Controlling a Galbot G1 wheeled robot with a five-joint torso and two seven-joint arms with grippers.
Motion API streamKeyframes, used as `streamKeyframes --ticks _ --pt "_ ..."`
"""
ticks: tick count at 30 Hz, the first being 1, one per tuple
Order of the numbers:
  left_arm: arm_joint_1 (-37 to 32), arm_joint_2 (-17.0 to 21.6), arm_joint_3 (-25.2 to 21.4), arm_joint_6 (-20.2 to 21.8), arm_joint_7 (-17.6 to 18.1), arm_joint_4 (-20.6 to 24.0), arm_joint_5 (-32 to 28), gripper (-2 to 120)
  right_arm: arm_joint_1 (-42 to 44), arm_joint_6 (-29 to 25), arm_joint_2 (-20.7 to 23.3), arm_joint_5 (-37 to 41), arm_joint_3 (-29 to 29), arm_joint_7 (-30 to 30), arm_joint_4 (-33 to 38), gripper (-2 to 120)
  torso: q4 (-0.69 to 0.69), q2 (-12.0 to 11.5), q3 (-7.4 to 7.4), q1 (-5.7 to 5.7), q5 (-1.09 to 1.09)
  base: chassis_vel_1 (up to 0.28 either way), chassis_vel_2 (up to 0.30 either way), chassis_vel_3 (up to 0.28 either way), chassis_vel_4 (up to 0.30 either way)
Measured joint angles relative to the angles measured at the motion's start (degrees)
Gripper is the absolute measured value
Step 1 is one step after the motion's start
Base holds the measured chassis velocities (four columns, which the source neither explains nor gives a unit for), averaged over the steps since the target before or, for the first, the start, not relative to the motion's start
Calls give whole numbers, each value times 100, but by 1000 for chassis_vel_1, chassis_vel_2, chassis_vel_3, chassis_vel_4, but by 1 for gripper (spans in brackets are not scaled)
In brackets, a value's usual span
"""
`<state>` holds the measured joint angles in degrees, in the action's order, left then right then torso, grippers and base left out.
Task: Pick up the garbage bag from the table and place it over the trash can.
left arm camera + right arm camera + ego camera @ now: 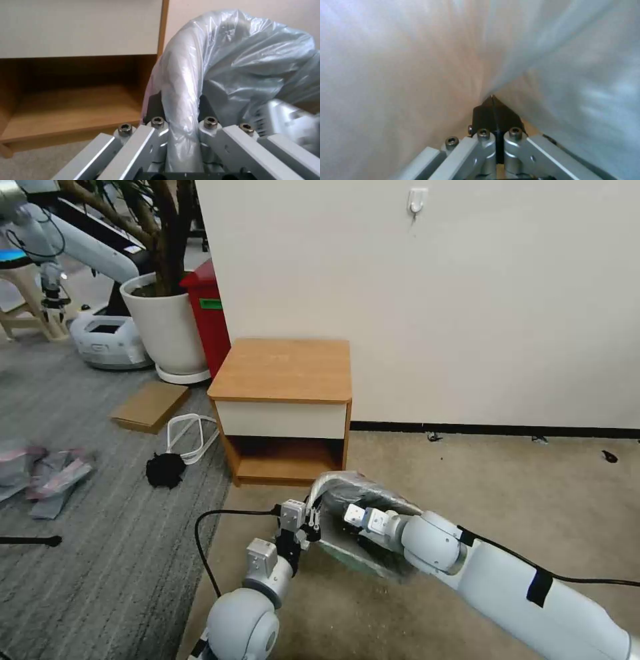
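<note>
The garbage bag (377, 495), crinkly translucent grey, lies draped over the trash can (322, 488) on the floor just in front of the table (280, 370). The can's rounded rim shows through the plastic (181, 82). My left gripper (308, 521) grips that bag-covered rim from the near left side, one black pad (154, 105) on each side of it. My right gripper (352, 513) reaches down into the open bag from the right. Its pads (486, 115) are pressed together where a fold of the bag (553, 75) meets their tips. The table top is bare.
A red bin (207, 313) and a large white plant pot (167, 323) stand left of the table against the wall. On the grey rug lie a cardboard sheet (150, 405), a white loop (190, 437), a black clump (165, 470) and pink-grey bags (50, 470). A black cable (203, 543) runs by my left arm.
</note>
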<state>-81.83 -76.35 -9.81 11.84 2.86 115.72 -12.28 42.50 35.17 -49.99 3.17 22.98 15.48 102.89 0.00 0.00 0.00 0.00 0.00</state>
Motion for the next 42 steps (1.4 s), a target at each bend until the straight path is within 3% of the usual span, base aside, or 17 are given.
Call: streamKeyframes --ticks 10,18,21,25,29,30,33,35,38,42 --pt "123 124 -202 0 185 -97 -261 6 24 -19 210 242 -126 -78 586 0 0 0 0 0 0 0 0 0 0" --pt "130 200 -371 5 293 -111 -480 6 217 -146 638 584 -572 -144 1376 0 0 0 0 0 1 0 0 0 0" --pt "138 236 -415 22 374 -109 -646 6 402 -211 839 738 -884 -203 1705 0 1 0 0 0 1 0 0 0 0" --pt "128 298 -502 187 622 -18 -1252 6 953 -473 1308 1086 -1805 -344 2376 0 -2 0 0 0 0 0 0 0 0" --pt "87 326 -551 310 756 46 -1662 6 1226 -591 1453 1298 -2440 -523 2654 2 -1 0 0 0 0 0 0 0 0" --pt "87 326 -551 310 756 46 -1662 6 1226 -591 1453 1298 -2440 -523 2654 2 -1 0 0 0 0 0 0 0 0" --pt "-16 357 -660 634 1073 244 -2506 6 1570 -771 1325 1419 -3418 -837 2768 18 0 0 0 0 0 0 0 0 0" --pt "-60 367 -710 722 1187 310 -2774 6 1674 -797 1216 1441 -3646 -940 2765 25 0 0 0 0 -1 0 0 0 0" --pt "-202 433 -901 1145 1637 510 -3544 6 2171 -887 704 1464 -4251 -1163 2687 38 1 0 0 0 1 0 0 0 0" --pt "-254 458 -970 1388 1959 575 -3904 6 2635 -927 179 1411 -4622 -1176 2691 53 0 0 0 0 1 0 0 0 0"
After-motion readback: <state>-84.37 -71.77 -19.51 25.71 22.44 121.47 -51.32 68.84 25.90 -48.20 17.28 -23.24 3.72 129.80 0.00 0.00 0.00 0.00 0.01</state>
